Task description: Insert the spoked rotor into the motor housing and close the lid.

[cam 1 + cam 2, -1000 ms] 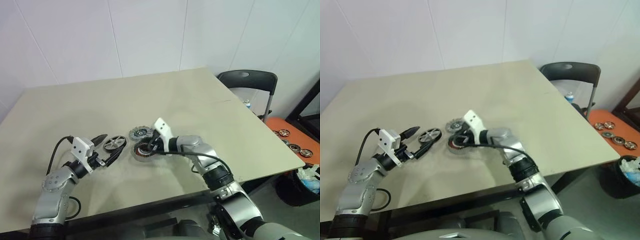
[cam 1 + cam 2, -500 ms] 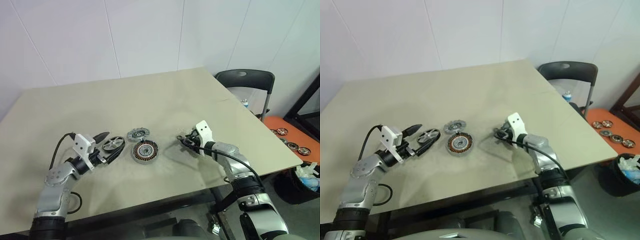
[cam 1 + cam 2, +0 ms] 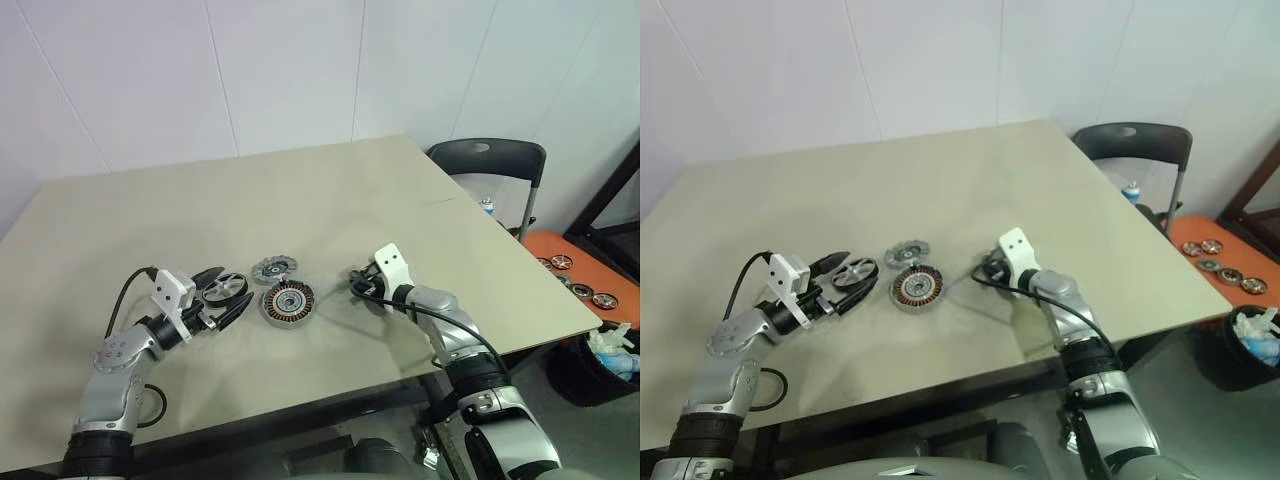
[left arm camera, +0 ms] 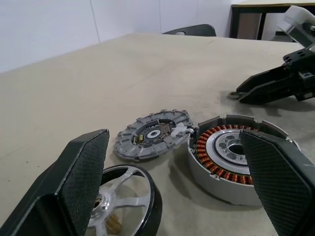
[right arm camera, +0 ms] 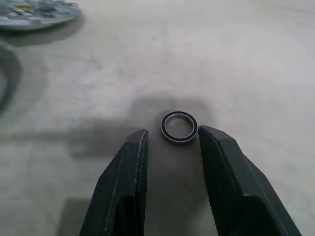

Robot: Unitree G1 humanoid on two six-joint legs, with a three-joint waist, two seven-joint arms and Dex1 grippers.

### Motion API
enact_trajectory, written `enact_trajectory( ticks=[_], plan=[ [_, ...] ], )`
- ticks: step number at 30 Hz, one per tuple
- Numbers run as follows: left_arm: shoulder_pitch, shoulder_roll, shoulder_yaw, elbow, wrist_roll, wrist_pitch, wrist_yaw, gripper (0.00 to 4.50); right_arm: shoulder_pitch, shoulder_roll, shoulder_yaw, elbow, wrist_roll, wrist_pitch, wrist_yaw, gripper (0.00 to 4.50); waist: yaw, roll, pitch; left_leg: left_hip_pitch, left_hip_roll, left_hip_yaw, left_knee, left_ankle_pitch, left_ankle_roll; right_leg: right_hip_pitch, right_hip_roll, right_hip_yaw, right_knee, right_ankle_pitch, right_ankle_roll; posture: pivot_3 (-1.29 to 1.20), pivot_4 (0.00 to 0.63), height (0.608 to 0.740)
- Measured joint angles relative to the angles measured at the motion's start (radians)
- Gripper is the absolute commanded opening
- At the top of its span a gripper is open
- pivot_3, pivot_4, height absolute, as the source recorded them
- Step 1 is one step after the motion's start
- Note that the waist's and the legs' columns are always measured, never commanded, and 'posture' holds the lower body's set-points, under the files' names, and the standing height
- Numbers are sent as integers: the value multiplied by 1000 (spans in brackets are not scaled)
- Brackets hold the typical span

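Note:
The spoked rotor (image 3: 226, 288), a thin black ring with silvery spokes, lies flat on the table (image 3: 330, 190) between the fingers of my left gripper (image 3: 236, 288), nearer one finger; that gripper is wide open and holds nothing. The motor housing (image 3: 288, 302), with its copper windings facing up, sits just right of the rotor. The silver-grey lid (image 3: 274, 268) lies flat behind it, touching its edge. My right gripper (image 3: 354, 284) hovers low over the table to the right of the housing, its fingers apart and empty. A small black ring (image 5: 179, 127) lies on the table just past its fingertips.
A black chair (image 3: 488, 160) stands at the table's far right corner. Beyond the right edge is an orange surface (image 3: 578, 262) with several more round parts, and a bin (image 3: 612, 350) sits below it.
My right gripper has drawn away from the motor housing, moving right and down, and now points at the small ring. The left gripper and the three parts have stayed where they were.

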Motion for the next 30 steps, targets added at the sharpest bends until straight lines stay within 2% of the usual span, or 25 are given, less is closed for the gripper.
enact_trajectory(
  ticks=[8, 19, 22, 29, 30],
  plan=[
    [14, 1, 6, -3, 0, 0, 1, 4500, -59, 91, 8, 70, -9, 18, -53, 1710, 4, 0, 0, -1, 0, 0, 0, 0, -1, -1, 0, 0, 0, 0, 0, 0, 0, 740],
    [37, 8, 11, -28, 0, 0, 4, 4500, -88, 83, 5, 104, -10, 18, -67, 1710, 6, 1, 0, -1, -1, 0, 0, 0, -1, -1, -1, 0, 0, 0, 0, 0, 0, 740],
    [38, 8, 13, -28, 0, 0, 5, 4500, -94, 59, 5, 104, -9, 25, -63, 2228, 8, 1, 0, -1, -1, 0, 0, 0, 0, -1, -1, 0, -1, 0, 0, 0, 0, 740],
    [37, 7, 13, -27, 0, 0, 5, 4500, -91, 40, 15, 74, -9, 70, -29, 4479, 5, 0, 0, -1, -1, 0, 0, 0, 0, -1, -1, 0, -1, 0, 0, 0, 0, 740],
    [37, 7, 13, -27, 0, 0, 5, 4500, -90, 38, 18, 67, -9, 79, -21, 4479, 5, 0, 0, -1, -1, 0, -1, 0, 0, -1, -1, 0, -1, 0, 0, 0, 0, 740]
  ],
)
